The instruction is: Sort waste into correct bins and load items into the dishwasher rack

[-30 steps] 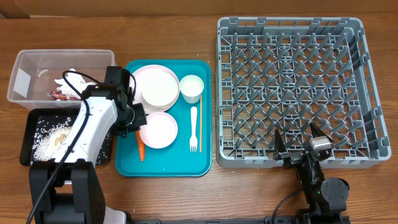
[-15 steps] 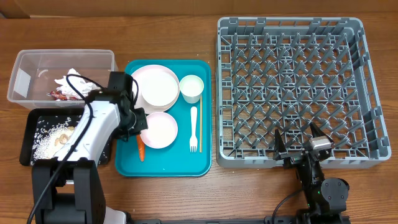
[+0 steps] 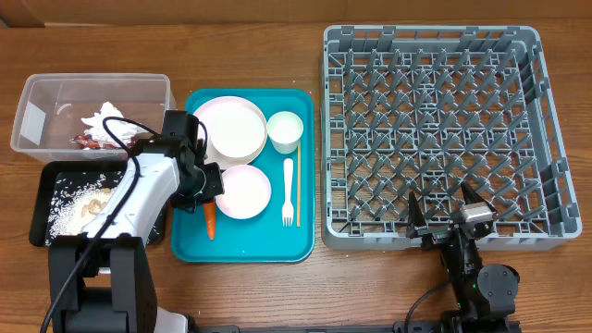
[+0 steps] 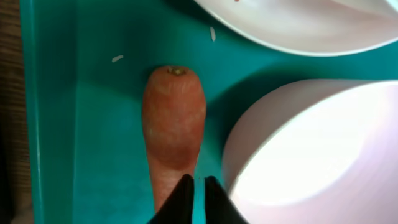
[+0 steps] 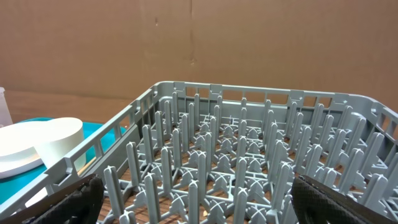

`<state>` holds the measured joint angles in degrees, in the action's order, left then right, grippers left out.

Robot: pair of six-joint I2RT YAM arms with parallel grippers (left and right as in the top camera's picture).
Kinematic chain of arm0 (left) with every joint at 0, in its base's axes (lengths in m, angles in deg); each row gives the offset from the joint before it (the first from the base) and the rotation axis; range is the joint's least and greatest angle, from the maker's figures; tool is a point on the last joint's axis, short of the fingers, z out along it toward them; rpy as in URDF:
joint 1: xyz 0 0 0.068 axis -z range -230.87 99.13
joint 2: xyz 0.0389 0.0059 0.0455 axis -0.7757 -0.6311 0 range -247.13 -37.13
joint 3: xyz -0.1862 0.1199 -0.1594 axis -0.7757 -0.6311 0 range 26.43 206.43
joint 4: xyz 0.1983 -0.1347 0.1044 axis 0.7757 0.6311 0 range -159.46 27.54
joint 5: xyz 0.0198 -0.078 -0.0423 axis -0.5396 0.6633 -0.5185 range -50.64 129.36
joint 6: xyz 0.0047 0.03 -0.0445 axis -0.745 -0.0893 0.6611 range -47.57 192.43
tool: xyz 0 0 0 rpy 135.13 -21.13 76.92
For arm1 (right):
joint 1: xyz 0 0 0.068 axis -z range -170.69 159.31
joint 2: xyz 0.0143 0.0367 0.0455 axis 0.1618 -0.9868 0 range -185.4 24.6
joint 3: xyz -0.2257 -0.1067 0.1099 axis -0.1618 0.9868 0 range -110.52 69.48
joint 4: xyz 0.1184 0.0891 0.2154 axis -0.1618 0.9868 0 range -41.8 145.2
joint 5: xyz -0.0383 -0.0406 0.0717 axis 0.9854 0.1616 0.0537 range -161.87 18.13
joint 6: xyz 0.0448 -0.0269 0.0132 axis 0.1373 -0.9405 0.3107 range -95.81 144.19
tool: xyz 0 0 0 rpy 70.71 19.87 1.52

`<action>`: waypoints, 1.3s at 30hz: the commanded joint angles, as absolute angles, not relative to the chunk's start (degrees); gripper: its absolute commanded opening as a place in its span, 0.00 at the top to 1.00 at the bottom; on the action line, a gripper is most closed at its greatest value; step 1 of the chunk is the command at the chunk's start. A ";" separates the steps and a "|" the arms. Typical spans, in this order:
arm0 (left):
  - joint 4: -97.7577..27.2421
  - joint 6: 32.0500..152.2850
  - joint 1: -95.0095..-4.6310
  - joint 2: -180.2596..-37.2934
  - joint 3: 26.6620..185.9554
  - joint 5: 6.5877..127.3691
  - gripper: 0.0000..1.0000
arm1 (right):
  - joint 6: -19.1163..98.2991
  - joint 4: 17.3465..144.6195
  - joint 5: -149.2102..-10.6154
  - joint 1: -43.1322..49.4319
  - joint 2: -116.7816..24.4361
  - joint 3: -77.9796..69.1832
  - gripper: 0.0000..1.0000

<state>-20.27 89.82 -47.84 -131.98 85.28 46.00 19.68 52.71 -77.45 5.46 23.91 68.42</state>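
Observation:
A small orange carrot lies on the teal tray's left side, next to the small pink plate. My left gripper hovers over the carrot's thick end, shut to a thin slit and holding nothing. The large white plate, white cup, fork and chopstick also rest on the tray. The grey dishwasher rack stands at the right. My right gripper is wide open at its near edge.
The clear tub at far left holds a red wrapper and a white napkin. In front of it, the black tray holds rice and beige scraps. The teal tray carries stray rice grains.
My left gripper has slid a little to the right and nearer over the carrot. The pink plate has shifted slightly right. The right arm has not moved.

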 commanded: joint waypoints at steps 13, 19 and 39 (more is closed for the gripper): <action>-19.84 86.54 -47.43 -132.28 86.07 42.32 0.56 | 19.85 52.45 -77.52 5.19 24.26 69.01 0.00; -21.48 86.60 -47.43 -132.28 84.65 41.93 0.57 | 19.83 52.45 -77.52 5.19 24.26 69.01 0.00; -29.04 87.48 -47.43 -132.37 78.92 41.95 0.58 | 19.83 52.45 -77.52 5.19 24.26 69.03 0.00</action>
<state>-28.82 87.26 -47.84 -131.98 79.60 42.54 19.70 52.71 -77.48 5.46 23.91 68.42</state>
